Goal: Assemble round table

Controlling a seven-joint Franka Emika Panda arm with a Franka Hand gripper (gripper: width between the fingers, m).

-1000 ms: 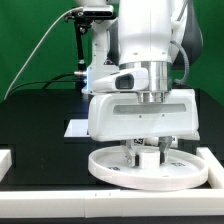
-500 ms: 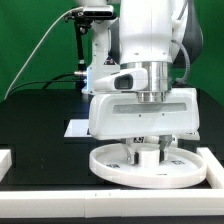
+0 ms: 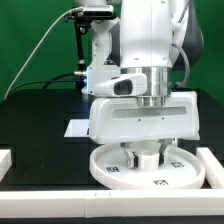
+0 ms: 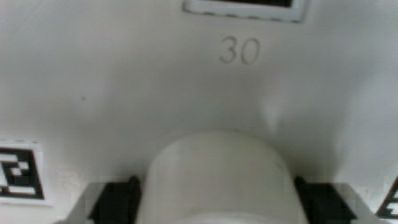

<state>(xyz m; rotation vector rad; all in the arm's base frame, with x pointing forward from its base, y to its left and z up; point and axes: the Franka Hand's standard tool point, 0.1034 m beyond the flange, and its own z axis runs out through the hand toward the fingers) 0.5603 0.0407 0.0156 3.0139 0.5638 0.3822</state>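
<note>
The round table's flat rimmed disc [image 3: 188, 174] lies on the black table at the front, with small square tags on its face. A short thick white leg [image 3: 147, 158] stands upright over the disc's middle, its foot at or on the disc. My gripper [image 3: 147, 156] is straight above it, shut on the leg. In the wrist view the leg [image 4: 217, 165] fills the space between my two black fingers [image 4: 118, 200], my gripper [image 4: 217, 203] closed round it. The disc's face [image 4: 107, 80] lies behind, marked "30", with tags at the picture's edges.
The marker board [image 3: 76, 128] lies flat behind the disc towards the exterior view's left. White border rails sit at the front left [image 3: 4, 162] and along the right [image 3: 214, 166]. My arm's bulk hides the disc's far side.
My hand has tilted slightly and sunk a little towards the disc, still shut on the leg. More of the disc's tags now show at its front.
</note>
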